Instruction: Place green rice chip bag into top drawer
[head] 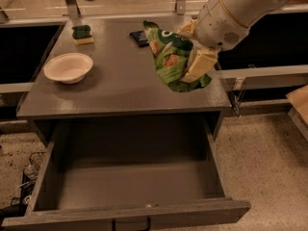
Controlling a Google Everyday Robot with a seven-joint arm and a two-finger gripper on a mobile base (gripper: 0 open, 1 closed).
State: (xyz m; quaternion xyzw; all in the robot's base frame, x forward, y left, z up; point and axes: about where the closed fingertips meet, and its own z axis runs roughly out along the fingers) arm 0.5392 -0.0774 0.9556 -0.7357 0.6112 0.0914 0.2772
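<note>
A white bowl (pixel 68 67) sits at the tabletop's (pixel 120 88) left, and the top drawer (pixel 130 182) stands pulled open below. At right, the gripper (pixel 191 67) has its jaws clamped on the green rice chip bag (pixel 169 57), above the tabletop's near right corner. The grasp looks done; lowering the bag into the drawer and releasing it are left.

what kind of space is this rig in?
Likely a kitchen-style test area: grey table with open top drawer, white bowl and sponge on it. The tool holds the green rice chip bag over the tabletop.
</note>
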